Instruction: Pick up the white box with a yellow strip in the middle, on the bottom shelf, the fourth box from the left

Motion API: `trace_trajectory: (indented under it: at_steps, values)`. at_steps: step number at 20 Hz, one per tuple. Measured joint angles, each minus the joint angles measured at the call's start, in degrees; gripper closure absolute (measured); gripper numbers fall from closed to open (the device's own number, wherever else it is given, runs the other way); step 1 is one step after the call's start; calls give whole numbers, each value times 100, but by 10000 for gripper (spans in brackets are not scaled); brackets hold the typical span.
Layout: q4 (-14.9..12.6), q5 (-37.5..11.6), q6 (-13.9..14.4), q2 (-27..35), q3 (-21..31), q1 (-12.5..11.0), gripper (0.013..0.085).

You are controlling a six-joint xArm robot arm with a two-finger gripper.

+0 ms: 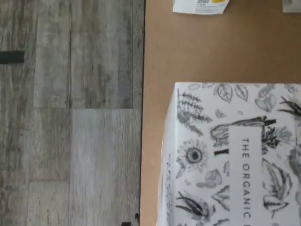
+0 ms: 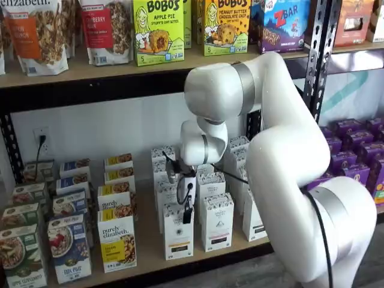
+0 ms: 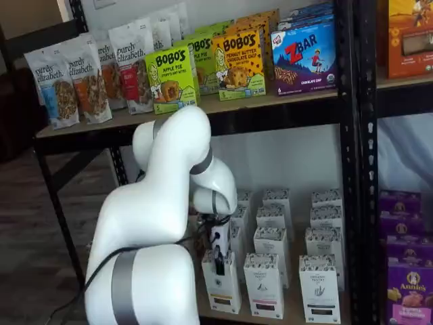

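The white box (image 2: 178, 233) stands upright at the front of its row on the bottom shelf (image 2: 147, 243), with a thin yellow strip low on its front; it shows in both shelf views (image 3: 222, 288). My gripper (image 2: 187, 217) hangs straight down at the box's folded top, its black fingers (image 3: 218, 264) overlapping the upper front face. The fingers appear side-on as one dark shape, and the box still rests on the deck. The wrist view shows a leaf-printed white carton (image 1: 235, 155) reading "THE ORGANIC"; I cannot tell which carton it is.
Like white cartons (image 2: 217, 223) stand in rows to the right and behind. A "purely elizabeth" box (image 2: 116, 240) with a yellow panel stands just left. My arm (image 2: 288, 156) arches over the right side. The wrist view shows tan deck (image 1: 197, 52) and grey floor (image 1: 70, 113).
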Motion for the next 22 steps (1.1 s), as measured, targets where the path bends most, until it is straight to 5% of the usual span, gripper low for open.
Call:
trace_trajectory:
  at_steps: [10,16,22]
  values:
    - [28,119,-5,77,-105,14,130]
    - [139,36,-111,75,-63,11,290]
    - [82,184,-84,71,-107,-21,290]
